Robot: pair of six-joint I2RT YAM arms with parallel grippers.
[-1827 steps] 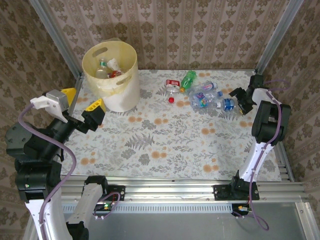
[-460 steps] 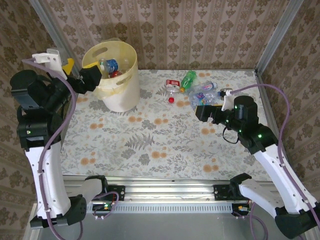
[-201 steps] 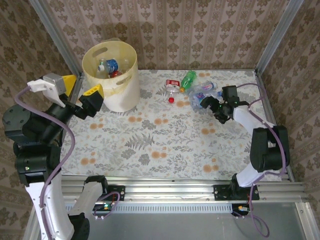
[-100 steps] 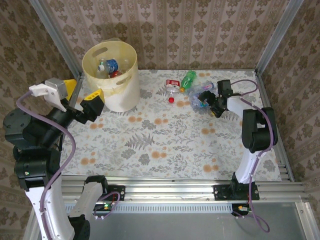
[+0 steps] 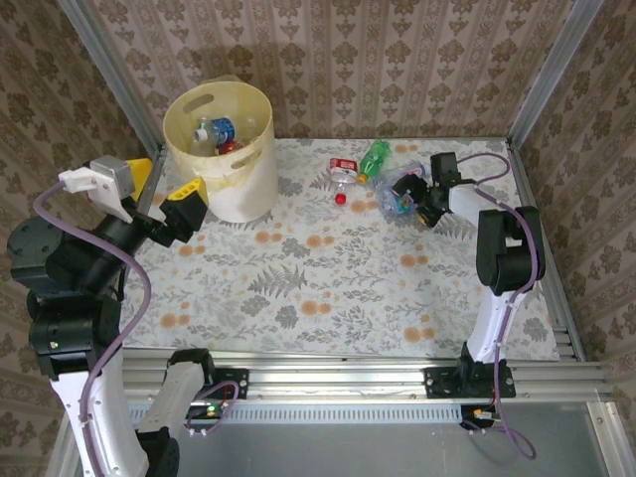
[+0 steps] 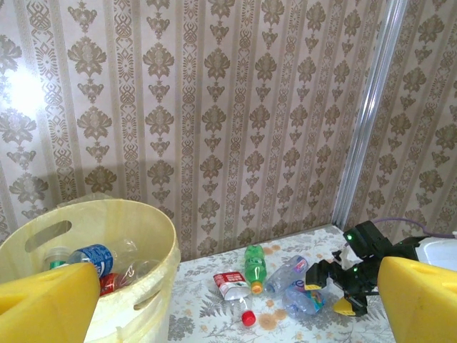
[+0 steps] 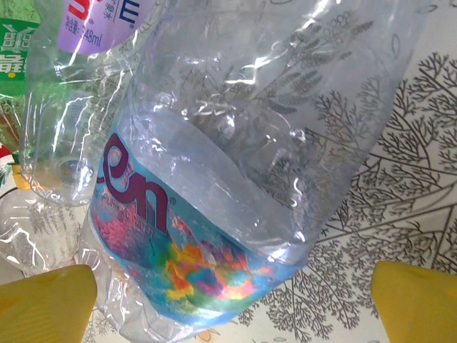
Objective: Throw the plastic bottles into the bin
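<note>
- I read the right claw (image 7: 228, 300) as released: its yellow fingers (image 7: 43, 304) sit wide apart at 7 and 5 o'clock of the wrist view, either side of a clear bottle (image 7: 235, 143), and nothing is pinched.
- The clear bottle lies flat with its long axis running 1 to 7 o'clock in that view. It is thin, glossy, crinkled plastic with a round body and a blue-and-pink label band. I can't tell which end has the cap.
- A purple-label bottle (image 7: 64, 107) lies just beside it at 10 o'clock. It is also clear, and its round base points toward 7 o'clock.
- From the top view, the right claw (image 5: 417, 204) is at 1 o'clock of the worktop (image 5: 328, 278), in among the bottle pile.
- The green bottle (image 5: 375, 157) lies down, axis 1 to 7 o'clock. The left wrist view shows an orange cap on its near end.
- The red-label bottle (image 5: 341, 171) lies at the green one's 8 o'clock, axis 12 to 6, red cap toward 6.
- The bin (image 5: 253, 184) stands upright at 10 o'clock of the worktop. It is a smooth, round, pale yellow plastic bin with an oval handle cut-out near the rim.
- A blue-label bottle (image 5: 224, 129) lies inside the bin among others.
- The left claw (image 5: 164, 186) is released and empty, at the bin's 8 o'clock, high above the table and clear of its wall. They don't touch.
- The worktop is flat with a floral printed cover.
</note>
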